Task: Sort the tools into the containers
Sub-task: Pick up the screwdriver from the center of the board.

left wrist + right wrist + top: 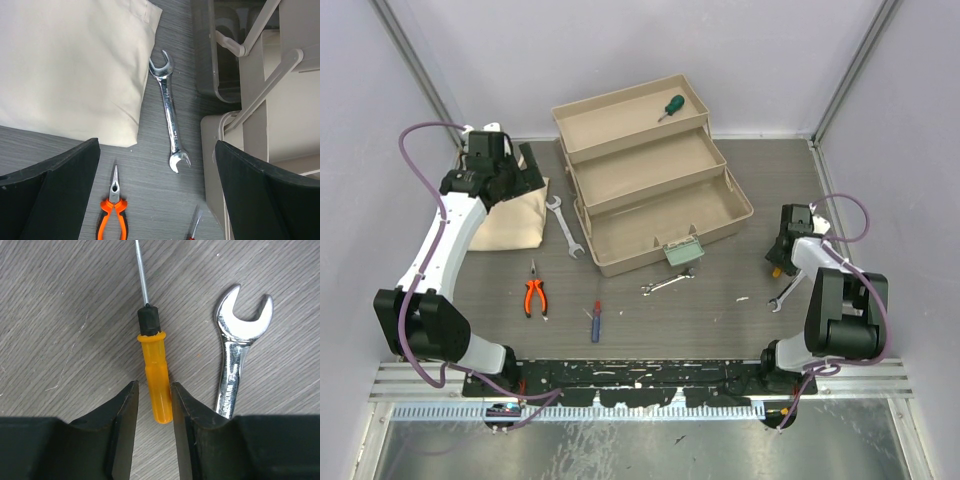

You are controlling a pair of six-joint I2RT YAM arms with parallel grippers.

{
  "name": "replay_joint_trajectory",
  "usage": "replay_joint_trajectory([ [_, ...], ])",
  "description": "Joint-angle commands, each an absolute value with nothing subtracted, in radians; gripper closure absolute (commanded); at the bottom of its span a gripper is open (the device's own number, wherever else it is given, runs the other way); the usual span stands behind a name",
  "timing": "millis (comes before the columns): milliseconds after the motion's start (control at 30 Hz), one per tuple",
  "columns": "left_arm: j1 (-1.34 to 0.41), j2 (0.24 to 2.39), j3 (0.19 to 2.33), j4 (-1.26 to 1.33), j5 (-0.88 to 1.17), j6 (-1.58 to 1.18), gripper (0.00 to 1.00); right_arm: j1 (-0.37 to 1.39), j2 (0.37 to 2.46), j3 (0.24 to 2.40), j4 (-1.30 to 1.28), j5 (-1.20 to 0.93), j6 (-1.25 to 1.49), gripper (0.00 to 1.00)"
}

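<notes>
My right gripper (154, 385) is low over the table, its jaws straddling the orange handle of a screwdriver (156, 370). The right finger is against the handle and a thin gap shows at the left finger. A silver wrench (237, 350) lies just right of it. My left gripper (156, 145) hangs wide open above another wrench (170, 117), orange-handled pliers (114, 215) and a screwdriver tip (194, 227). The open tan toolbox (640, 170) holds a green-handled screwdriver (670, 107) in its top tray. A blue-red screwdriver (596, 322) and a small wrench (667, 283) lie in front of it.
A cream cloth bag (510, 215) lies left of the toolbox under the left arm. The toolbox's pale green latch (682, 252) sticks out at its front. Grey walls close in the table on both sides and at the back.
</notes>
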State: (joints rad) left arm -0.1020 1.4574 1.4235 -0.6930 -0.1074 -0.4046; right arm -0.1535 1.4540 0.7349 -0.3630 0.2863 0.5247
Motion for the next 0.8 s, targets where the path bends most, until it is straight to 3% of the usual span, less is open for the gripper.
replay_joint_trajectory([
  [0, -0.09, 1.439, 1.45, -0.673, -0.085, -0.415, 0.0, -0.157, 1.466, 0.724, -0.319, 0.275, 0.516, 0.63],
  [233, -0.089, 1.443, 1.45, -0.672, -0.081, -0.416, 0.0, -0.156, 1.494, 0.711, -0.306, 0.272, 0.521, 0.66],
  [367, -0.089, 1.443, 1.449, -0.673, -0.083, -0.416, 0.0, -0.158, 1.491, 0.708, -0.302, 0.265, 0.53, 0.77],
  [467, -0.087, 1.443, 1.448, -0.672, -0.084, -0.416, 0.0, -0.158, 1.437, 0.704, -0.3, 0.276, 0.542, 0.85],
  [767, -0.086, 1.45, 1.451, -0.677, -0.077, -0.422, 0.0, -0.158, 1.185, 0.761, -0.337, 0.336, 0.53, 0.94],
])
